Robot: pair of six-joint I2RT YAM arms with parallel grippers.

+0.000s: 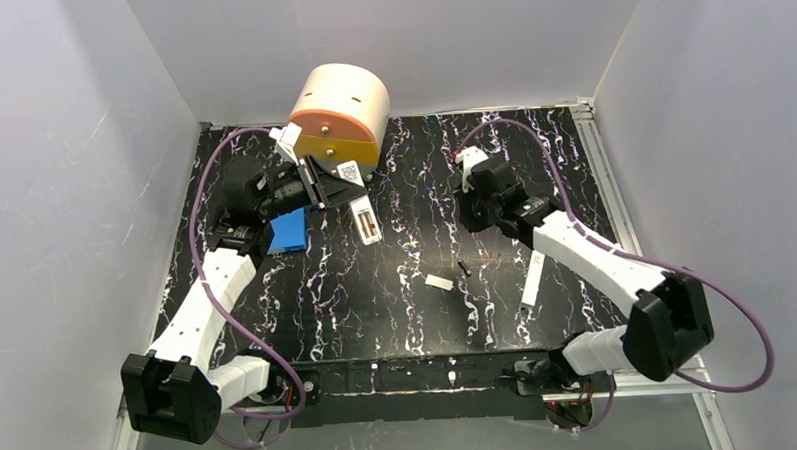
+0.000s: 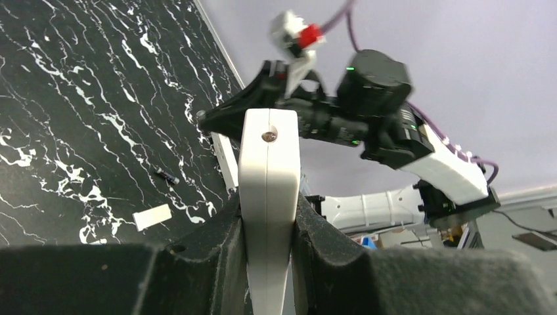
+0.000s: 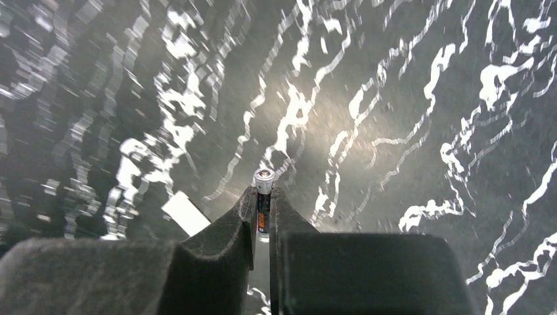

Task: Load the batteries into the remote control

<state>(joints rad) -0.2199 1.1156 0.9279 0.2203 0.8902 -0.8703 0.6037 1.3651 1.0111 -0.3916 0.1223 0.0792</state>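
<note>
- While the right gripper (image 3: 262, 209) is closed, what sits between its pads?
- Nothing; the battery seen between the tips lies on the table beyond. The jaws stand narrow, closed on nothing. Beyond the battery is bare marbled table (image 3: 407, 118), open all round except for a loose white cover piece (image 3: 187, 214) near on the left.
- And the left gripper (image 2: 268, 226)?
- Its jaws are closed on the remote control (image 2: 268, 154), held edge-on, the free end sticking out past the pads.
- How do the two stand from above?
- The left arm reaches toward the back left, the remote jutting toward the middle, close to a peach drum (image 1: 339, 112) and a blue block (image 1: 288, 232). The right gripper is well apart to the right, black table between them.
- And that cell?
- The battery (image 1: 463, 267) lies on the table just beside the cover piece, near the centre. A long white bar (image 1: 532, 277) rests beside the right forearm, with the table's right edge further out.
</note>
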